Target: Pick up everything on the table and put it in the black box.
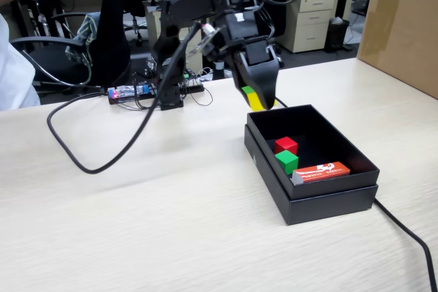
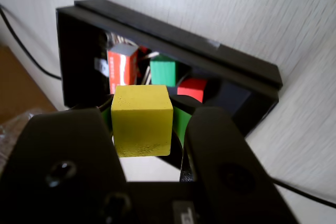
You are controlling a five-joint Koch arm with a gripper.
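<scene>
The black gripper (image 2: 144, 129) is squeezing the small yellow cube (image 2: 142, 120) between its two jaws. In the fixed view the yellow cube (image 1: 255, 98) hangs in the air, just above the far left corner of the shallow black cardboard box (image 1: 311, 200). It is not inside the box yet.

The small red cube (image 1: 286, 145) and the small green cube (image 1: 287, 161) already sit inside the box, touching each other. A flat orange-red packet with white print (image 1: 321, 171) lies in there too, just beside the green cube. No cubes show on the light wood table (image 1: 137, 223).

The yellow cube looks hard and light, like a toy block. It should not bend or break. Its sides are flat and smooth, so it could slip if the squeeze is weak. The jaws press on two flat sides that face away from each other, which is a good place to hold it. The wrist view shows the cube poking out past the jaws, with its front face clear.

The job looks nearly done. The arm probably needs to move over the open box and let go.
</scene>
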